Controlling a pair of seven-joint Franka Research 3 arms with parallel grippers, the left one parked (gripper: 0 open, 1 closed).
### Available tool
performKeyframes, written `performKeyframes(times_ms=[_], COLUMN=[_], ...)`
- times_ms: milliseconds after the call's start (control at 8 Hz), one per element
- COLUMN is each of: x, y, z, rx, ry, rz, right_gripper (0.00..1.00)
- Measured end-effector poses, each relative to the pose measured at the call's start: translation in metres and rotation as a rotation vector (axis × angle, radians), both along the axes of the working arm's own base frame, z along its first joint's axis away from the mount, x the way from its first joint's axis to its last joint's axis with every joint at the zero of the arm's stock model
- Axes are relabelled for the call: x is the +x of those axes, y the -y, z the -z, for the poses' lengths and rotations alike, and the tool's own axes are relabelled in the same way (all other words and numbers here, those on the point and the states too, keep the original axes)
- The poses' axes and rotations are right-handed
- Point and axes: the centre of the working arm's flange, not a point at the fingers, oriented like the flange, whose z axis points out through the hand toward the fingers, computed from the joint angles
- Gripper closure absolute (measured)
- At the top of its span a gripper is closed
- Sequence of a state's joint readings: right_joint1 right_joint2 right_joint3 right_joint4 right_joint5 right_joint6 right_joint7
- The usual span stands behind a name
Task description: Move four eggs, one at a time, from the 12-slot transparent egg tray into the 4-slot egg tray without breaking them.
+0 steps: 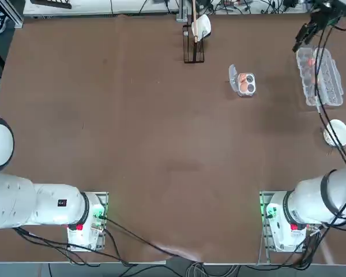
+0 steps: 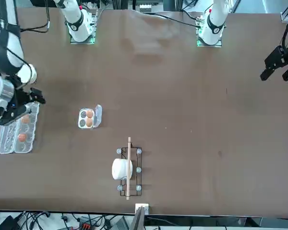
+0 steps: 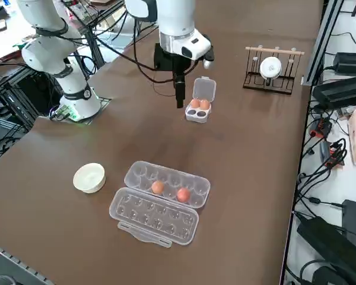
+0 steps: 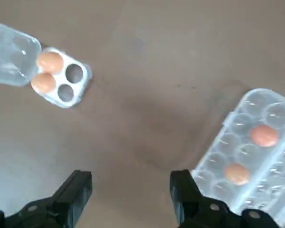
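The 12-slot transparent egg tray (image 1: 328,86) (image 3: 142,175) lies open at the table's right edge. It holds two orange-brown eggs (image 3: 157,187) (image 3: 183,195), which also show in the wrist view (image 4: 264,134) (image 4: 237,173). The 4-slot egg tray (image 1: 251,86) (image 4: 85,73) sits further left with its lid flap up. Two eggs (image 4: 50,61) (image 4: 42,82) fill the cups beside the flap, and the other two cups are bare. My right gripper (image 4: 130,190) (image 1: 304,36) (image 3: 179,95) hangs open and empty, high above the table, close to the long tray.
A white bowl (image 1: 337,133) (image 3: 89,177) rests near the long tray on the robot's side. A wire rack with a wooden bar and a white mug (image 1: 194,40) (image 3: 272,68) stands at the far edge. Brown tabletop stretches between the two trays.
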State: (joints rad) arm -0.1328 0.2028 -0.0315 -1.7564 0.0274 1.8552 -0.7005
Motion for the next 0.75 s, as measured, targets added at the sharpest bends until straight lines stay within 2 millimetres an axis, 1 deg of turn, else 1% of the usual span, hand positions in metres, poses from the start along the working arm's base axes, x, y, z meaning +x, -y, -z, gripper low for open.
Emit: performKeyframes(times_ms=[125, 250, 375, 500, 750], x=[-0.001, -0.001, 0.003, 0.011, 0.024], y=[0.021, 0.038, 0.048, 0.054, 0.069], z=[-0.004, 0.000, 0.010, 0.023, 0.047], rx=[0.006, 0.009, -0.008, -0.040, -0.066], ry=[0.012, 0.015, 0.022, 0.038, 0.077], rz=[-0.047, -0.093, -0.156, -0.246, -0.465], right_gripper=[0.00, 0.00, 0.00, 0.00, 0.00])
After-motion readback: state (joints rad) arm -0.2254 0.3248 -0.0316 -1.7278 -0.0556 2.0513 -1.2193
